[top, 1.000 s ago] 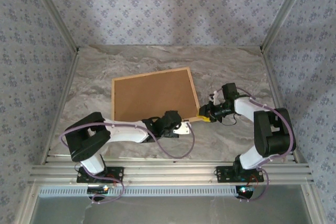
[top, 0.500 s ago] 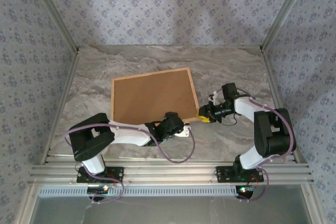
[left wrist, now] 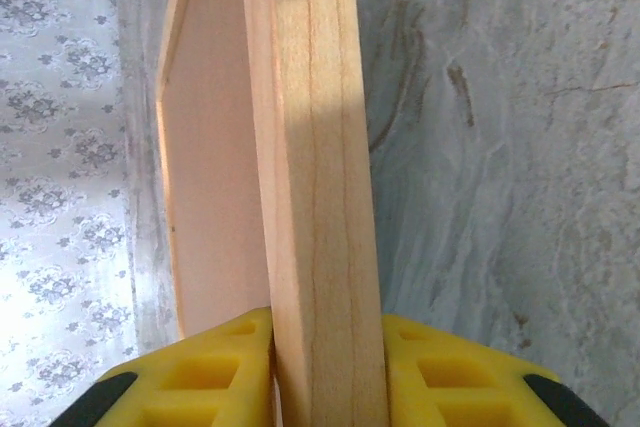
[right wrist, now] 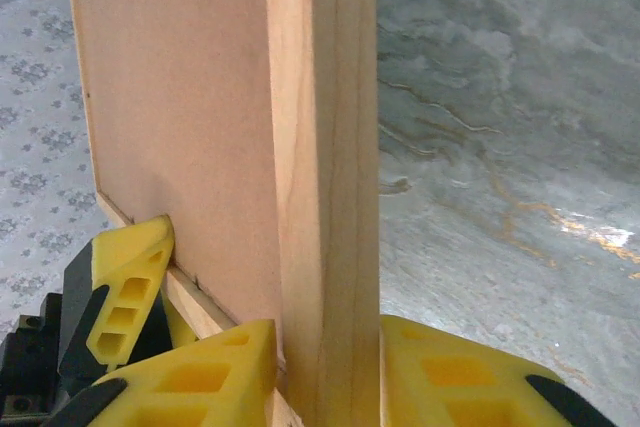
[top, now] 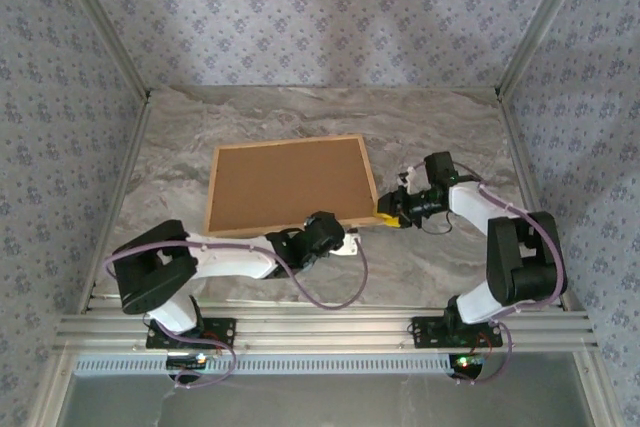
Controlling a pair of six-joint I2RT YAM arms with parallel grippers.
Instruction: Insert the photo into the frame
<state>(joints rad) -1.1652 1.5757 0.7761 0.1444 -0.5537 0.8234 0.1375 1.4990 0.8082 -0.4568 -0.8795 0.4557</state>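
Observation:
The frame (top: 371, 179) is back up, its near side held off the marble table, a thin light-wood rim around a plain brown backing board (top: 285, 187). The photo is hidden. My left gripper (top: 340, 237) is shut on the frame's near rail close to the near right corner. In the left wrist view its yellow pads (left wrist: 225, 362) press both faces of the wooden edge (left wrist: 310, 147). My right gripper (top: 385, 213) is shut on the frame's right rail (right wrist: 320, 147) at that same corner. In the right wrist view, one yellow finger (right wrist: 125, 287) of the left gripper shows beside the board (right wrist: 170, 97).
Grey marble tabletop (top: 440, 127) runs all around the frame, with patterned walls on three sides. An aluminium rail (top: 320, 327) crosses the near edge where both arm bases stand. Metal uprights (top: 525, 42) mark the back corners.
My left gripper has closed onto the frame's near rail. The frame has turned a little, now squarer to the table. The right gripper has shifted slightly away from me.

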